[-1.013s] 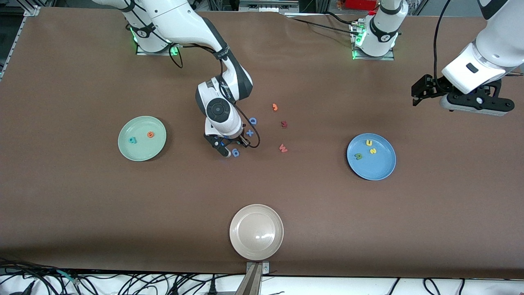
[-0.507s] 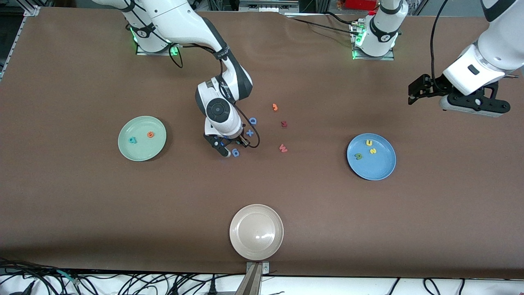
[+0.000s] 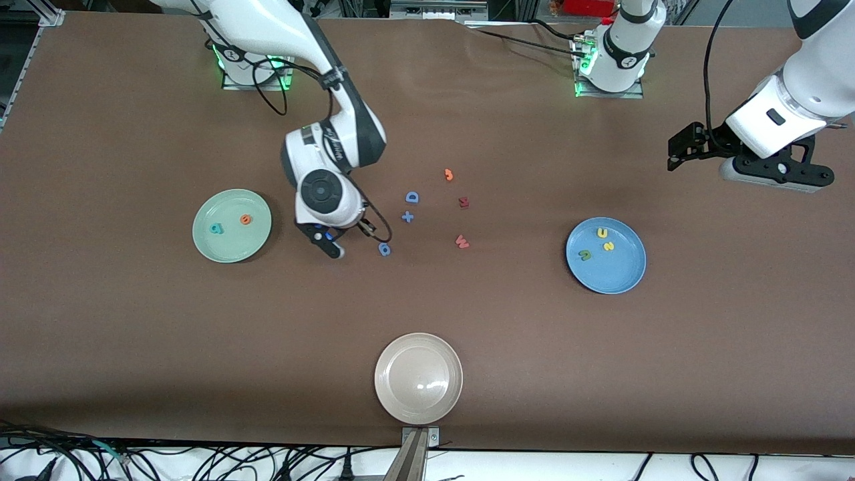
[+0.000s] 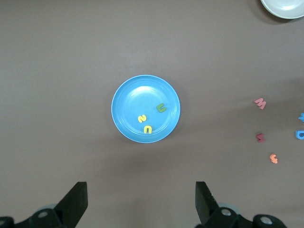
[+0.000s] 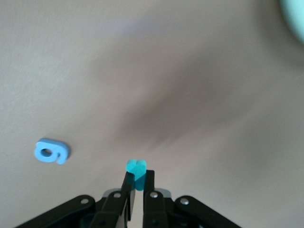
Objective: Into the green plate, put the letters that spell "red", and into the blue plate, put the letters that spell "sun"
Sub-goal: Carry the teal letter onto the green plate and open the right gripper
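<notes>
Brown table cover spans whole work surface. Beige-white plate sits at edge nearest front camera, mid-table, nothing in it. Loose cluster mid-table: blue capital D, blue plus sign just nearer camera than D, blue looped piece nearer still. Orange hook-shaped piece farthest from camera. Dark red piece and red W lie toward left arm's end of cluster.

Small teal piece pinched between jaws, shape unreadable, possibly the "r". Green plate cut off, blurred at edge.
</notes>
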`<control>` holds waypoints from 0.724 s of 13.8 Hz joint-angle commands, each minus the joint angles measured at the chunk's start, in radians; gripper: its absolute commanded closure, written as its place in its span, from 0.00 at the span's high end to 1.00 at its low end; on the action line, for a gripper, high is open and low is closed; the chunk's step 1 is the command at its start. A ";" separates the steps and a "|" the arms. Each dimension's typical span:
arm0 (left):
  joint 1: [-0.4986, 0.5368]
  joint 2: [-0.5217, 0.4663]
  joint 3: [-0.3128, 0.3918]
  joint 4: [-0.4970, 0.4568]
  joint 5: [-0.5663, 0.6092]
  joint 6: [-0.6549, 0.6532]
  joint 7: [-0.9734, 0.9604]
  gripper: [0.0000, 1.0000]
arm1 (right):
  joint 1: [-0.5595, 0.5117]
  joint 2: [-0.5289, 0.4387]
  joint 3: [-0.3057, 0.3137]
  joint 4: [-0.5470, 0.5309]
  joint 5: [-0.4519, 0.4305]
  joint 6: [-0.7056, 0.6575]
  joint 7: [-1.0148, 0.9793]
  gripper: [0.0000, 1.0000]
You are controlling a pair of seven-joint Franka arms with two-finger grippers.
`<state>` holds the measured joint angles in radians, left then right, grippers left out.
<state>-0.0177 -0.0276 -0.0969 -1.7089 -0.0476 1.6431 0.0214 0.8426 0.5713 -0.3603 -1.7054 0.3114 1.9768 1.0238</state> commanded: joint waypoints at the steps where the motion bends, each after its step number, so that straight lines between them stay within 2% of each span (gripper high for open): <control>1: -0.004 0.014 0.005 0.034 0.020 -0.025 -0.008 1.00 | 0.009 -0.082 -0.092 -0.042 -0.014 -0.113 -0.158 0.00; 3: -0.005 0.025 0.006 0.046 0.018 -0.025 -0.011 1.00 | 0.009 -0.123 -0.173 -0.077 -0.014 -0.163 -0.310 0.00; 6: -0.004 0.034 0.006 0.054 0.018 -0.025 -0.009 1.00 | 0.010 -0.200 -0.305 -0.199 -0.014 -0.165 -0.574 0.00; 10: -0.004 0.034 0.006 0.054 0.017 -0.026 -0.009 1.00 | 0.010 -0.225 -0.416 -0.336 -0.014 -0.109 -0.801 0.00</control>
<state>-0.0176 -0.0104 -0.0931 -1.6920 -0.0474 1.6429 0.0200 0.8362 0.3965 -0.7455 -1.9429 0.3084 1.8134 0.3086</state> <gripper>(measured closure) 0.000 0.890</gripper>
